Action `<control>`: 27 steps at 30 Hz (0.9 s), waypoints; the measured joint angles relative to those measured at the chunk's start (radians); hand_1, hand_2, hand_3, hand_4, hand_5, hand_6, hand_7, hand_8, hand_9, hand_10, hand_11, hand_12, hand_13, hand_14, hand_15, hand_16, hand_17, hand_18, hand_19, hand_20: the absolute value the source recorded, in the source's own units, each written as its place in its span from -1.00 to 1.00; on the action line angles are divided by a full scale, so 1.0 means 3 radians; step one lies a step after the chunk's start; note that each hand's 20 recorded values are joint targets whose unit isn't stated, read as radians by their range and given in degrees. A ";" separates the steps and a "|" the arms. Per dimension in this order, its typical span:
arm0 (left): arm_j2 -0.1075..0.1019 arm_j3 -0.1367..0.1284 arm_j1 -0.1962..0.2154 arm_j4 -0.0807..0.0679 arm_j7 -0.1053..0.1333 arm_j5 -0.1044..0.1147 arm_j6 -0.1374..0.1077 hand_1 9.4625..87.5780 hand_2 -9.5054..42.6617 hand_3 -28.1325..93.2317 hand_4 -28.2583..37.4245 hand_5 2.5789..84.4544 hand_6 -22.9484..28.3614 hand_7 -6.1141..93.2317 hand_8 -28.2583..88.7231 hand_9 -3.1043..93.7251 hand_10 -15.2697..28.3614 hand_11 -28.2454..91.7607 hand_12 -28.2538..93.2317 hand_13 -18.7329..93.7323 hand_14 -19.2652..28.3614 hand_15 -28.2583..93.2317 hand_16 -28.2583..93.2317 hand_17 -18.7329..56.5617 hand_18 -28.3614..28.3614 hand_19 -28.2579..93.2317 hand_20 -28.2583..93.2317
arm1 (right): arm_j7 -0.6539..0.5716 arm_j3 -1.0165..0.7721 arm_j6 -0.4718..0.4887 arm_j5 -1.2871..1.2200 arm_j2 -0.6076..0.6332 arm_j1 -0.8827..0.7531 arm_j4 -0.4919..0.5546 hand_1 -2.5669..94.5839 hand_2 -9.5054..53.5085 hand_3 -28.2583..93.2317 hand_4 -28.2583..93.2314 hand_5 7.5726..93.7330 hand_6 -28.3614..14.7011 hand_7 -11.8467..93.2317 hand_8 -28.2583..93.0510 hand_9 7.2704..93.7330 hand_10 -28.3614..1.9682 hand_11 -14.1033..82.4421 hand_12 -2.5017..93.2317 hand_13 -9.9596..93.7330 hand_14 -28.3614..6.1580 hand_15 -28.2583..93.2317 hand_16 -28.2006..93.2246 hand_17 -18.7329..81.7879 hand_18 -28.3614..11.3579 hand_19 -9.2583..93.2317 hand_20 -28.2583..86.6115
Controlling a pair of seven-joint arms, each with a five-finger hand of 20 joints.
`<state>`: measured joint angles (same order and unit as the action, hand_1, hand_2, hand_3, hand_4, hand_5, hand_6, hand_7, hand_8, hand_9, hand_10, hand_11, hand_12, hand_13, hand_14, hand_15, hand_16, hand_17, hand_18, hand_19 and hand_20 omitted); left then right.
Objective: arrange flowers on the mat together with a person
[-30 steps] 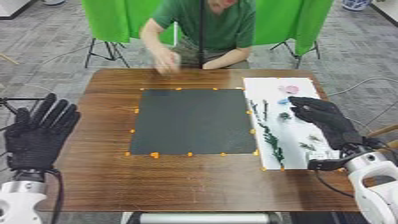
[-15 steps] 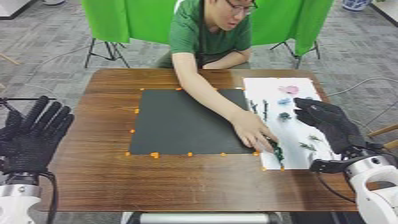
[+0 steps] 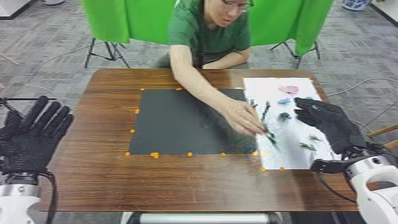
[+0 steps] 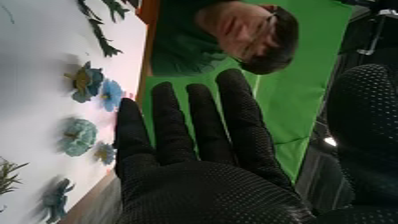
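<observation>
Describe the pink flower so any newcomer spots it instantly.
On the brown table, to the robot's right of the black mat, lies a white sheet. Near its far edge sits the pink flower, set apart by colour from its blue neighbour.

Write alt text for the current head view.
A person's hand reaches over a black mat to green stems on a white sheet, which also holds a pink flower and blue ones. The right robot hand is open at the sheet's right side; the left robot hand, open by the brown table's left edge.
</observation>
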<state>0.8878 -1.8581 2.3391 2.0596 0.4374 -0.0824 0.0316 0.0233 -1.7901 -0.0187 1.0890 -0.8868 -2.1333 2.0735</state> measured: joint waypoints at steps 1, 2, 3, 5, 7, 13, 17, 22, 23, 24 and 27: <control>0.0000 0.0000 0.0000 0.0000 0.0000 0.0000 0.0000 -0.57 -0.20 0.61 -1.00 0.03 0.13 -0.71 -0.67 -0.11 0.34 -0.30 -0.41 -0.17 0.39 -0.13 -0.64 -0.55 0.40 -0.16 -0.34 | 0.0000 -0.0005 0.0000 -0.0003 0.0000 -0.0003 0.0000 -0.48 -0.66 0.61 -0.86 -0.16 0.08 -0.53 -0.69 -0.31 -0.11 -0.64 -0.66 -0.22 -0.19 -0.40 -0.18 -0.38 -0.42 -0.58 -0.18; 0.0000 0.0000 0.0000 0.0000 0.0000 0.0000 0.0000 -0.57 -0.20 0.61 -1.00 0.03 0.13 -0.71 -0.67 -0.11 0.34 -0.30 -0.41 -0.17 0.39 -0.13 -0.64 -0.55 0.41 -0.15 -0.34 | 0.0000 -0.0010 0.0000 -0.0005 -0.0001 -0.0008 0.0000 -0.48 -0.65 0.61 -0.86 -0.16 0.08 -0.53 -0.69 -0.31 -0.11 -0.64 -0.66 -0.22 -0.19 -0.40 -0.18 -0.38 -0.43 -0.58 -0.18; 0.0000 0.0000 0.0000 0.0000 0.0000 0.0003 -0.0001 -0.57 -0.20 0.61 -1.00 0.02 0.13 -0.71 -0.67 -0.11 0.34 -0.30 -0.41 -0.17 0.39 -0.13 -0.64 -0.55 0.41 -0.15 -0.34 | 0.0000 -0.0016 0.0001 -0.0006 -0.0001 -0.0013 0.0000 -0.48 -0.65 0.61 -0.86 -0.16 0.08 -0.53 -0.69 -0.31 -0.10 -0.64 -0.66 -0.22 -0.19 -0.40 -0.18 -0.38 -0.42 -0.58 -0.18; 0.0001 0.0001 0.0000 0.0000 0.0000 0.0011 -0.0003 -0.57 -0.20 0.61 -1.00 0.02 0.13 -0.71 -0.67 -0.11 0.34 -0.30 -0.41 -0.17 0.39 -0.13 -0.64 -0.55 0.41 -0.14 -0.34 | 0.0000 -0.0028 0.0002 -0.0007 -0.0003 -0.0024 0.0001 -0.48 -0.65 0.61 -0.86 -0.15 0.08 -0.53 -0.69 -0.31 -0.10 -0.64 -0.66 -0.22 -0.19 -0.40 -0.18 -0.38 -0.43 -0.58 -0.18; 0.0002 0.0001 0.0003 0.0001 0.0000 0.0017 -0.0005 -0.57 -0.20 0.61 -1.00 0.02 0.13 -0.71 -0.67 -0.11 0.34 -0.30 -0.41 -0.16 0.39 -0.13 -0.64 -0.55 0.41 -0.14 -0.34 | 0.0000 -0.0037 0.0003 -0.0008 -0.0005 -0.0033 0.0001 -0.48 -0.65 0.61 -0.87 -0.15 0.08 -0.53 -0.69 -0.31 -0.08 -0.64 -0.66 -0.22 -0.19 -0.40 -0.18 -0.38 -0.43 -0.58 -0.18; 0.0005 -0.0004 0.0016 0.0009 0.0002 0.0021 -0.0020 -0.57 -0.20 0.61 -1.00 0.03 0.13 -0.71 -0.67 -0.11 0.34 -0.29 -0.41 -0.16 0.39 -0.13 -0.64 -0.55 0.41 -0.14 -0.35 | -0.0003 -0.0044 0.0005 -0.0008 -0.0010 -0.0036 0.0001 -0.48 -0.65 0.61 -0.86 -0.15 0.08 -0.53 -0.69 -0.32 -0.10 -0.64 -0.66 -0.22 -0.19 -0.40 -0.18 -0.38 -0.43 -0.58 -0.18; 0.0010 -0.0005 0.0021 0.0015 0.0002 0.0022 -0.0023 -0.57 -0.20 0.61 -1.00 0.03 0.13 -0.71 -0.67 -0.11 0.34 -0.29 -0.41 -0.16 0.39 -0.13 -0.64 -0.55 0.41 -0.14 -0.35 | -0.0007 -0.0044 0.0005 -0.0006 -0.0013 -0.0038 0.0002 -0.48 -0.65 0.62 -0.86 -0.15 0.09 -0.53 -0.69 -0.32 -0.09 -0.64 -0.66 -0.22 -0.19 -0.40 -0.18 -0.38 -0.43 -0.58 -0.18; 0.0017 -0.0017 0.0039 0.0022 0.0001 0.0023 -0.0025 -0.57 -0.20 0.61 -1.00 0.03 0.13 -0.70 -0.67 -0.11 0.34 -0.29 -0.41 -0.16 0.39 -0.13 -0.64 -0.55 0.41 -0.14 -0.35 | -0.0010 -0.0038 0.0005 0.0000 -0.0015 -0.0038 0.0002 -0.48 -0.65 0.62 -0.86 -0.16 0.08 -0.53 -0.69 -0.33 -0.07 -0.64 -0.66 -0.22 -0.19 -0.40 -0.18 -0.38 -0.43 -0.58 -0.18; 0.0018 -0.0022 0.0044 0.0024 0.0001 0.0024 -0.0025 -0.57 -0.20 0.61 -1.00 0.03 0.13 -0.70 -0.67 -0.11 0.34 -0.29 -0.41 -0.16 0.39 -0.13 -0.64 -0.55 0.41 -0.14 -0.35 | -0.0010 -0.0037 0.0005 0.0002 -0.0015 -0.0038 0.0002 -0.48 -0.65 0.62 -0.87 -0.16 0.09 -0.53 -0.69 -0.33 -0.08 -0.64 -0.66 -0.22 -0.19 -0.40 -0.18 -0.38 -0.43 -0.58 -0.18; 0.0019 -0.0024 0.0048 0.0027 0.0002 0.0025 -0.0026 -0.57 -0.20 0.61 -1.00 0.03 0.13 -0.70 -0.67 -0.10 0.34 -0.29 -0.41 -0.16 0.39 -0.13 -0.64 -0.55 0.41 -0.14 -0.35 | -0.0010 -0.0037 0.0005 0.0003 -0.0015 -0.0038 0.0002 -0.48 -0.65 0.62 -0.87 -0.16 0.09 -0.53 -0.69 -0.33 -0.08 -0.64 -0.66 -0.22 -0.20 -0.40 -0.18 -0.38 -0.43 -0.58 -0.18; 0.0019 -0.0026 0.0060 0.0029 0.0003 0.0028 -0.0026 -0.57 -0.20 0.61 -1.00 0.03 0.13 -0.70 -0.67 -0.10 0.34 -0.29 -0.41 -0.16 0.39 -0.13 -0.64 -0.55 0.41 -0.14 -0.35 | -0.0011 -0.0037 0.0005 0.0007 -0.0015 -0.0038 0.0002 -0.48 -0.66 0.62 -0.87 -0.16 0.09 -0.53 -0.69 -0.33 -0.08 -0.64 -0.66 -0.22 -0.20 -0.40 -0.18 -0.38 -0.43 -0.58 -0.18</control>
<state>0.8936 -1.8658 2.3571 2.0683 0.4383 -0.0739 0.0237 0.0198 -1.8012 -0.0173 1.0911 -0.8912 -2.1446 2.0741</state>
